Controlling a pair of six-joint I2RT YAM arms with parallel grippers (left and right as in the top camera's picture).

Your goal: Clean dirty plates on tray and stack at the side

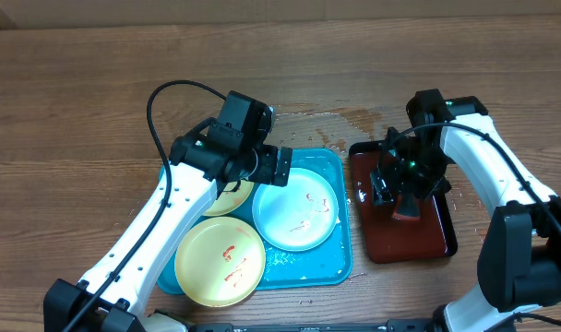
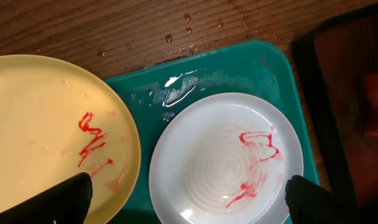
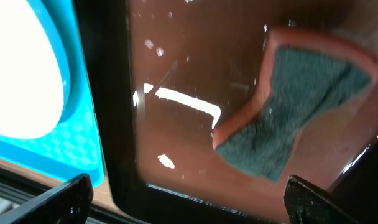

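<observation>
Overhead: left gripper [image 1: 282,167] gapes empty over the smeared centre plate [image 1: 299,210], likely to steady it; right gripper [image 1: 384,189], equally wide, empty, targets the sponge [image 3: 295,99].

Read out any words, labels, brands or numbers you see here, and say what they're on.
None: no view shows any word, label, brand or number. The red marks on the white plate and the yellow plate are squiggly smears, not writing.

Rear yellow plate [image 1: 232,201] mostly hidden under left arm [image 1: 170,214]; sponge [image 3: 295,106] blurred; white plate [image 2: 207,168] bottom cropped.
</observation>
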